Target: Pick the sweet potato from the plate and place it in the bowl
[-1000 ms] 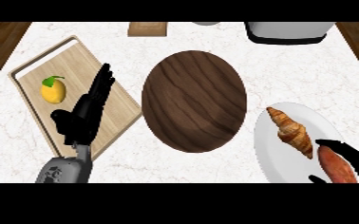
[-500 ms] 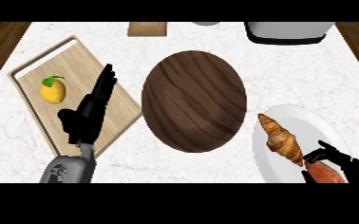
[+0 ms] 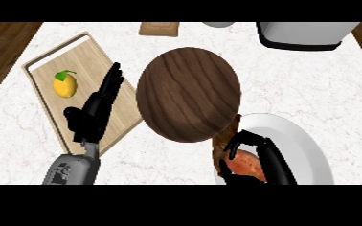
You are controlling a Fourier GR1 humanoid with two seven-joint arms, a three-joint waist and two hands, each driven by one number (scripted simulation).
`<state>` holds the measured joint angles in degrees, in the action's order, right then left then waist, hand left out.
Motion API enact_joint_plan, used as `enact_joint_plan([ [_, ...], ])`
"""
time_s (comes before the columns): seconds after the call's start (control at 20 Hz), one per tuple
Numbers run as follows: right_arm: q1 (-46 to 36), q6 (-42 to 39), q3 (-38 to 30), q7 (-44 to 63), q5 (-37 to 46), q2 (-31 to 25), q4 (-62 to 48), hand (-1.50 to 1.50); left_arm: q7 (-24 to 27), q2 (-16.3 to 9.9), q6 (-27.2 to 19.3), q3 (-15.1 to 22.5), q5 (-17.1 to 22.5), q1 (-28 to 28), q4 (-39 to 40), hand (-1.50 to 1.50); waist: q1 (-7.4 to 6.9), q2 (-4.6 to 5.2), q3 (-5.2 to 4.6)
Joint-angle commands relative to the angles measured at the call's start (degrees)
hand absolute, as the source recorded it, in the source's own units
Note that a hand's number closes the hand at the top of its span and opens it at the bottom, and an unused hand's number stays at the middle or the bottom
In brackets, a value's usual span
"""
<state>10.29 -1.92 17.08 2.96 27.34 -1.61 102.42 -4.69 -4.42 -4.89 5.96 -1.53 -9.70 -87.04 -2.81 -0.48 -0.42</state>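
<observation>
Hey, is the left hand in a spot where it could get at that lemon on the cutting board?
Probably yes. The left hand rests open over the cutting board, fingers pointing up beside the lemon, and nothing lies between them.

Left hand (image 3: 92, 115): matte black, long slender segmented fingers, shorter thumb set off to one side. Joins a grey forearm (image 3: 73, 170) with a rounded casing and faint darker markings on its shell. Right hand (image 3: 263, 160): same matte black, thin jointed fingers; its forearm is not visible.
</observation>
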Motion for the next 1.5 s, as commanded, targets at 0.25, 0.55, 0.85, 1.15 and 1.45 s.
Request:
enact_joint_plan([
  [0.25,-11.62,25.01,24.84,12.25,14.88,1.59,5.88,1.50,0.54,-0.58,0.02,-1.10,0.06,-0.14,1.88,0.00,0.87,-0.40,-0.07],
  [0.55,-19.42,29.83,32.07,30.08,28.69,1.61,6.00,1.50,-1.47,-0.48,-0.54,-0.93,0.00,-0.14,-0.46,0.00,1.59,-1.00,-0.11],
  [0.85,-30.66,27.94,33.39,48.15,36.20,1.61,5.28,1.50,-0.76,-0.47,0.11,-0.30,-0.21,1.15,0.47,0.00,1.14,-0.66,-0.13],
  [1.15,-47.36,24.34,29.16,65.03,38.08,1.61,2.92,1.50,-0.97,0.69,-0.21,0.39,-0.41,-0.88,0.65,0.00,0.23,-0.18,0.02],
  [1.45,-62.02,17.77,22.88,74.46,33.42,1.59,-3.82,1.50,-0.13,0.80,-0.20,-0.23,-0.40,-2.39,2.49,0.00,0.04,0.21,0.09],
])
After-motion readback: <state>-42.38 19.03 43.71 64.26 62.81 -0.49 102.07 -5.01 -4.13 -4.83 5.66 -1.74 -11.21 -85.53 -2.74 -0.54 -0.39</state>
